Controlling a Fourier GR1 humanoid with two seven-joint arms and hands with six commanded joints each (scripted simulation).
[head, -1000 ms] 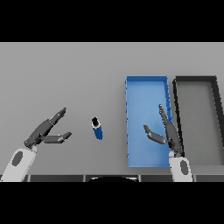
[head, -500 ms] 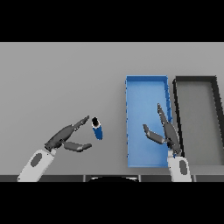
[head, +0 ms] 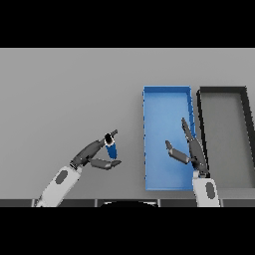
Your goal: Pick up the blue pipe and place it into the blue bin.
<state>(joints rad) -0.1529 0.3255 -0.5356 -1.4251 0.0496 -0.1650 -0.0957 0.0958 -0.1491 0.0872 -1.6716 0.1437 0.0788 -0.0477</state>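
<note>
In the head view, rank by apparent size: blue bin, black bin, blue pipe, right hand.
1. Blue bin and black bin: about alike, and the black bin is cut by the frame edge, so unranked.
2. Right hand.
3. Blue pipe, in front of part of the left hand.

The worktop (head: pixel 64 89) is matt grey and smooth. Blue bin (head: pixel 167 92) and dark bin (head: pixel 222 90) beside it look like smooth plastic. The blue pipe (head: pixel 112 148) has a slight sheen.
</note>
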